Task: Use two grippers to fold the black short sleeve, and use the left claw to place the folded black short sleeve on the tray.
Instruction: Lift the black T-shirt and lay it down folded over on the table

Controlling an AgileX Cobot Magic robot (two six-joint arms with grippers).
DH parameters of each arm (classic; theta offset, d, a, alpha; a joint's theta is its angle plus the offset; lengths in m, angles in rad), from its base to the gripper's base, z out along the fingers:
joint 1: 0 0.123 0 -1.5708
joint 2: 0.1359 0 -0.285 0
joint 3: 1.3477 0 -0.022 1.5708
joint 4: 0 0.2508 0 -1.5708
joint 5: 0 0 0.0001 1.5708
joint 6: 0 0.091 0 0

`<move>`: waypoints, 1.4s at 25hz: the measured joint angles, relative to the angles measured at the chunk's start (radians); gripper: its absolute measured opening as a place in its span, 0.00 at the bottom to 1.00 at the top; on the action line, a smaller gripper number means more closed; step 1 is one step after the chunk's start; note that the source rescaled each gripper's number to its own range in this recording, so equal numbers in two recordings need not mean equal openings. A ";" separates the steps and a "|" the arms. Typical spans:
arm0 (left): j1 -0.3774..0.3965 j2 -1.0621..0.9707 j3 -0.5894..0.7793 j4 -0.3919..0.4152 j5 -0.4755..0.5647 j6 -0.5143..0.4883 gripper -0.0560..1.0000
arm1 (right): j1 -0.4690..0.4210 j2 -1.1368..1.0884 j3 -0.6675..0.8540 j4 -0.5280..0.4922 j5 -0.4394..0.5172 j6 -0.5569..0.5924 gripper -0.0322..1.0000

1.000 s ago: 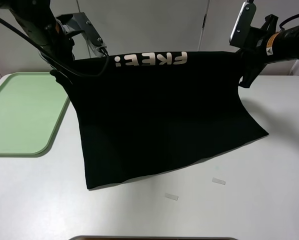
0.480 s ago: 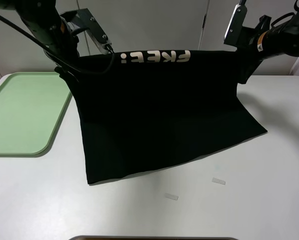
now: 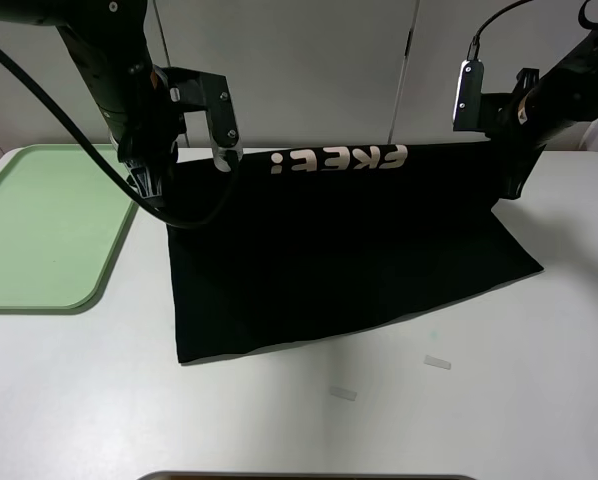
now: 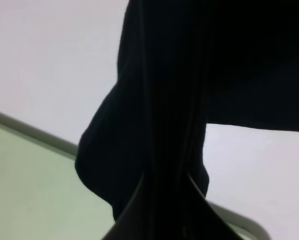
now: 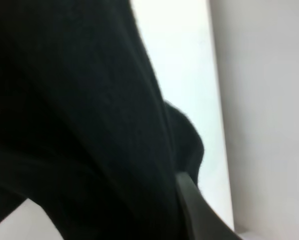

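Your left claw (image 3: 147,183) and right claw (image 3: 509,183) each pinch a far corner of the black short sleeve (image 3: 349,250), lifted over the table (image 3: 479,400); the fold is unfinished, and the tray (image 3: 39,230) does not have it yet.

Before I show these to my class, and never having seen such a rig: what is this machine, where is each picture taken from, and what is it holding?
Two black robot arms work over a white table. The wide picture comes from a camera mounted high; the two dark close-ups come from cameras on the arms' wrists. The left gripper and right gripper each pinch a far corner of the black short sleeve, lifting that lettered edge while its near edge lies on the table. A pale green tray sits at the left.
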 joint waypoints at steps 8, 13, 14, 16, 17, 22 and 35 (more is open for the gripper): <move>-0.072 -0.001 0.063 -0.030 0.042 0.042 0.05 | 0.000 -0.001 0.037 0.057 0.109 -0.147 0.11; -0.132 -0.001 0.163 -0.030 0.026 0.062 0.05 | 0.000 -0.001 0.096 0.089 0.175 -0.222 0.11; -0.141 -0.001 0.181 -0.028 0.019 0.063 0.05 | 0.000 -0.001 0.099 0.099 0.189 -0.225 0.11; -0.157 -0.002 0.207 -0.028 0.008 0.067 0.05 | 0.000 -0.001 0.101 0.122 0.215 -0.229 0.11; -0.166 -0.002 0.221 -0.025 0.007 0.070 0.05 | 0.000 -0.001 0.101 0.138 0.226 -0.229 0.11; -0.193 -0.002 0.240 -0.022 0.019 0.079 0.05 | 0.000 -0.001 0.101 0.208 0.268 -0.231 0.11; -0.193 -0.005 0.259 -0.075 0.335 0.157 0.49 | -0.024 -0.001 0.101 0.398 0.437 -0.109 0.88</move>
